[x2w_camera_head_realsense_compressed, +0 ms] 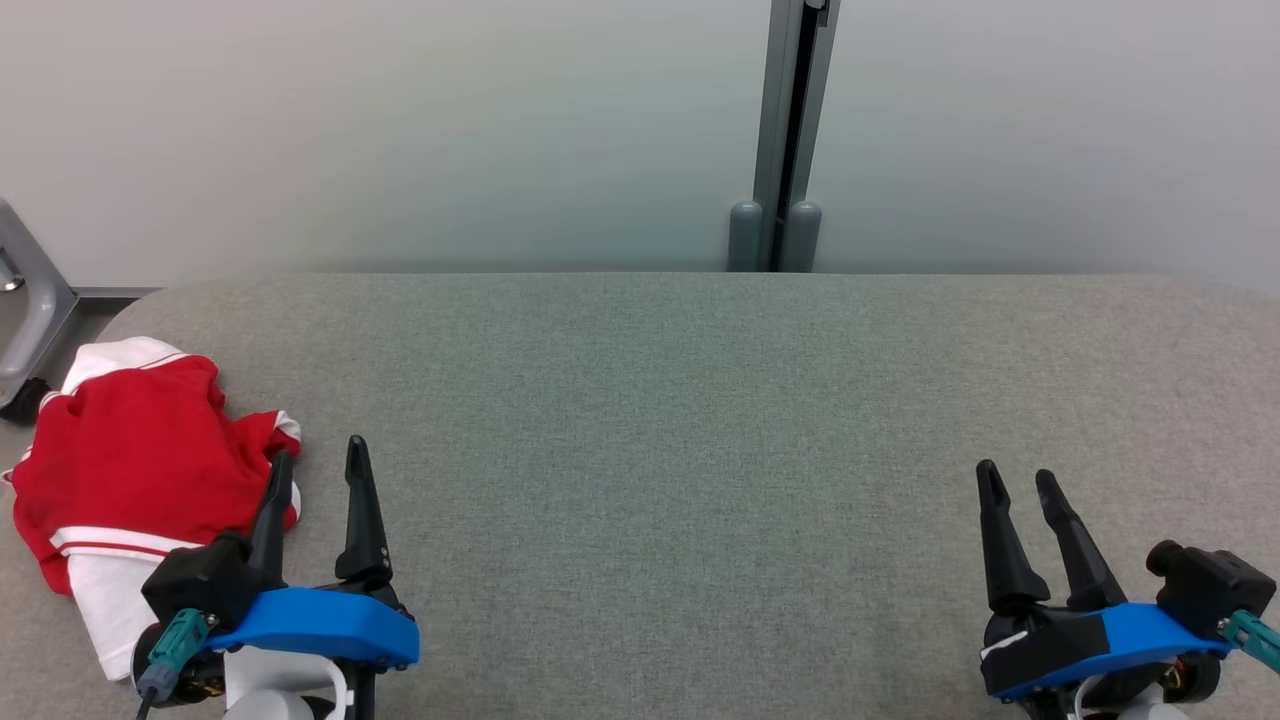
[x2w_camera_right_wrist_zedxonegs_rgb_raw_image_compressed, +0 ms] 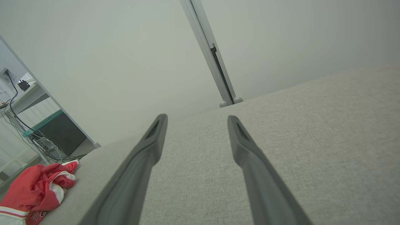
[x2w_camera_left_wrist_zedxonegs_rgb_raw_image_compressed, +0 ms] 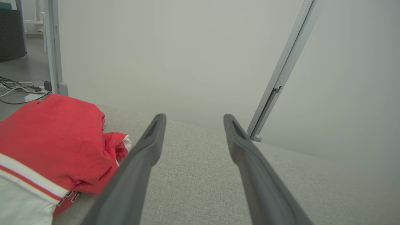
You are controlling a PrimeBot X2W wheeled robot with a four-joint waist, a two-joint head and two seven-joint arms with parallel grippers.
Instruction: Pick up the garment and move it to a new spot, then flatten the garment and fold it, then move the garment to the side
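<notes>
Head view showed the left gripper (x2w_camera_head_realsense_compressed: 320, 450) at the lower left, its two long dark fingers spread apart and holding nothing. Its outer finger overlapped the edge of the garment (x2w_camera_head_realsense_compressed: 130, 460); whether the two touched could not be told. The right gripper (x2w_camera_head_realsense_compressed: 1016, 470) sat at the lower right, its fingers likewise parted and empty, well apart from the garment.

Both grippers were well above a table (x2w_camera_head_realsense_compressed: 650, 420) covered in grey-green fabric with rounded far corners. The garment, red with white panels and thin red-and-white stripes, lay crumpled in a heap at the table's left side, near its edge.

In the left wrist view the red cloth bulged just beside that gripper's left finger, with bare table fabric between the two fingers. In the right wrist view the same heap lay far off at the lower left, beyond the open fingers.

Behind the table rose a pale wall with a grey upright post (x2w_camera_head_realsense_compressed: 790, 130) near the middle. A grey metal frame (x2w_camera_head_realsense_compressed: 25, 300) stood past the table's left end. Loose cables (x2w_camera_left_wrist_zedxonegs_rgb_raw_image_compressed: 15, 87) lay on the floor beyond the garment, and a dark cabinet (x2w_camera_right_wrist_zedxonegs_rgb_raw_image_compressed: 59, 134) stood farther off.
</notes>
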